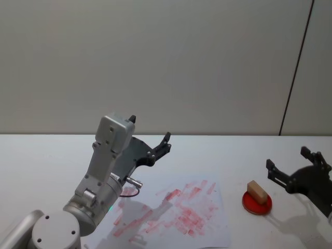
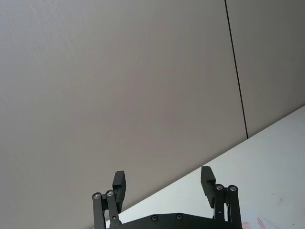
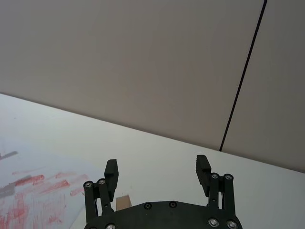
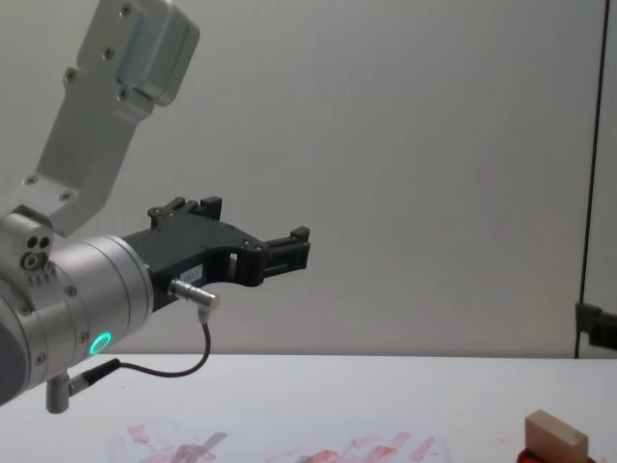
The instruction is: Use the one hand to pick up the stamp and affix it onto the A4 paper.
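Spread wide with nothing between them, the jaws of the right gripper (image 1: 288, 161) hang above the table (image 1: 41, 155). Just left of those jaws, outside their gap, the stamp (image 1: 257, 190) lies on the red ink pad (image 1: 257, 206) (neither finger touches it). Farther left of them lies the A4 paper (image 1: 176, 212), smeared red. Over its far left part the left gripper (image 1: 150, 130) is held high, jaws likewise parted and empty.
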